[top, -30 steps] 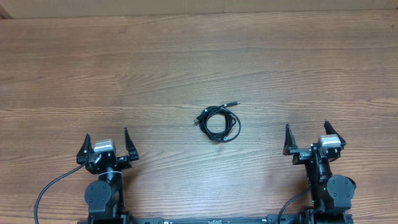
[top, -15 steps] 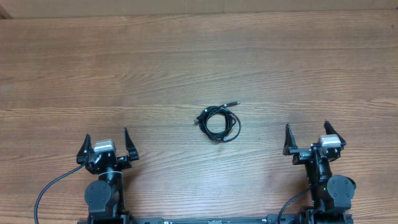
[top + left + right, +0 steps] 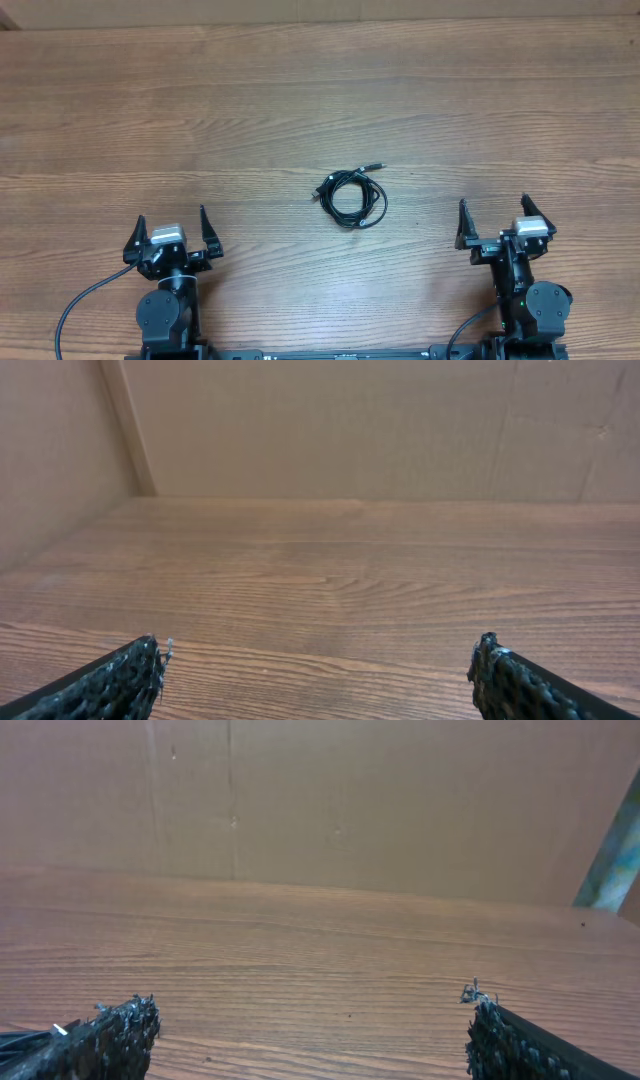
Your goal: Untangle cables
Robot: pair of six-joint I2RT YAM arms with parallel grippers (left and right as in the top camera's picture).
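Observation:
The cables [image 3: 352, 198] lie as one small coiled bundle of thin black cord near the middle of the wooden table [image 3: 300, 100], with a silvery plug end [image 3: 374, 166] sticking out to the upper right. My left gripper [image 3: 171, 218] stands open at the front left, well apart from the bundle, and in the left wrist view [image 3: 318, 650] only bare wood shows between its fingers. At the front right my right gripper [image 3: 493, 203] is also open and empty [image 3: 310, 1002]. A sliver of black cord [image 3: 30, 1038] peeks in at the right wrist view's lower left edge.
Brown cardboard walls [image 3: 330, 420] close off the far side and the left of the table. A greenish post [image 3: 612, 850] stands at the far right. Each arm's base sits at the front edge, and a thick black robot wire [image 3: 75, 305] loops beside the left base.

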